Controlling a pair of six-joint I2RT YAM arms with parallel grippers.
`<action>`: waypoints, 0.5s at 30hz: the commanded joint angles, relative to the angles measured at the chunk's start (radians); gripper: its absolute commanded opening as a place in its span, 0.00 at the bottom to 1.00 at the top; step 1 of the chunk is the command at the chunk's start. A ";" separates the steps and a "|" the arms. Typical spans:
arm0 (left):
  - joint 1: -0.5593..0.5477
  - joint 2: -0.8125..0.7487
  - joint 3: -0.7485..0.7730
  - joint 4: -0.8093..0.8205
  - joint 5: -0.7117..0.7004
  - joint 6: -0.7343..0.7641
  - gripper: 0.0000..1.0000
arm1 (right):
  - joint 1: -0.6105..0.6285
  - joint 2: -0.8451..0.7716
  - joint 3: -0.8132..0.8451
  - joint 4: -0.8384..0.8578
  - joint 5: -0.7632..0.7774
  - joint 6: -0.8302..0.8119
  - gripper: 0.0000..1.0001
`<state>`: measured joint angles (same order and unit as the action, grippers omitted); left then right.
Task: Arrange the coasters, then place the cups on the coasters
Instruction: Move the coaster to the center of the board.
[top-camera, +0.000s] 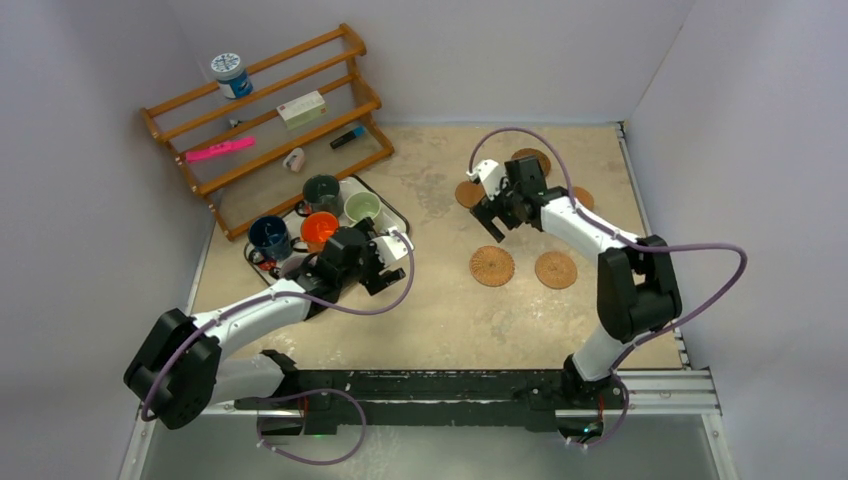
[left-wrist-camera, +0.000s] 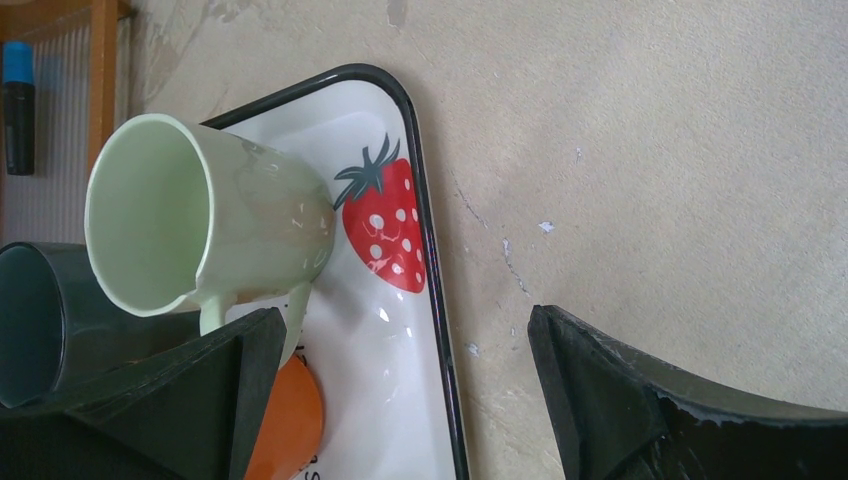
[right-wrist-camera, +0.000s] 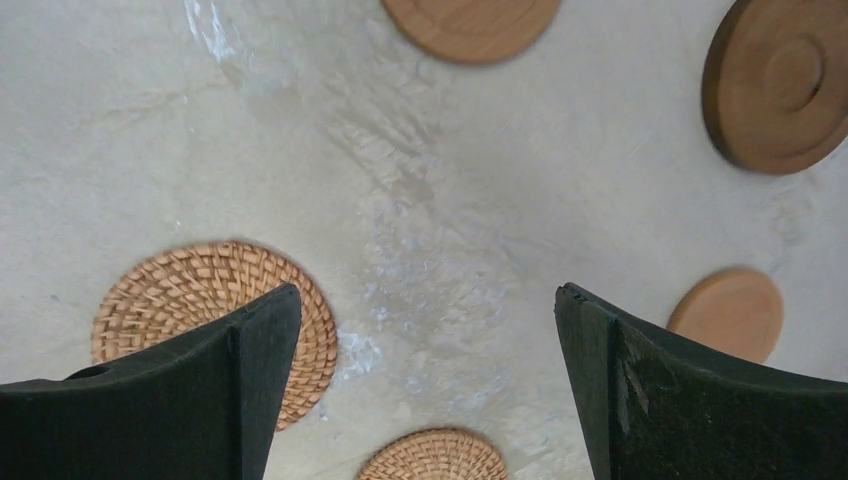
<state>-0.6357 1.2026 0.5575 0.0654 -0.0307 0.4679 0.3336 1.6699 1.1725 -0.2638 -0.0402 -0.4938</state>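
Cups stand on a white strawberry-print tray (top-camera: 400, 222) at the left: dark grey-green (top-camera: 321, 190), pale green (top-camera: 362, 207), orange (top-camera: 319, 230) and dark blue (top-camera: 270, 237). My left gripper (top-camera: 383, 277) hangs open over the tray's right rim (left-wrist-camera: 440, 330), holding nothing. The pale green cup (left-wrist-camera: 200, 220) is just beyond its left finger. Several coasters lie at the right: two woven ones (top-camera: 492, 266) (top-camera: 555, 269) and smooth wooden ones (top-camera: 468, 194) (top-camera: 531, 158). My right gripper (top-camera: 490, 220) hovers open above bare table between them, with a woven coaster (right-wrist-camera: 190, 290) beside its left finger.
A wooden rack (top-camera: 270, 120) stands at the back left with a blue-and-white lidded jar (top-camera: 230, 75), a pink item and small boxes on it. White walls enclose the table on three sides. A fifth coaster (top-camera: 584, 197) shows partly behind the right arm.
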 joint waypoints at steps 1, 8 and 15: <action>0.004 0.010 -0.011 0.039 0.019 0.012 1.00 | 0.004 -0.029 -0.002 0.189 0.088 0.032 0.99; 0.005 0.020 -0.014 0.043 0.004 0.015 1.00 | 0.004 0.256 0.295 0.147 0.193 0.107 0.99; 0.005 0.021 -0.021 0.053 0.000 0.018 1.00 | 0.007 0.498 0.571 0.042 0.211 0.131 0.99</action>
<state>-0.6357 1.2190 0.5507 0.0708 -0.0307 0.4686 0.3340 2.0960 1.6295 -0.1444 0.1410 -0.4023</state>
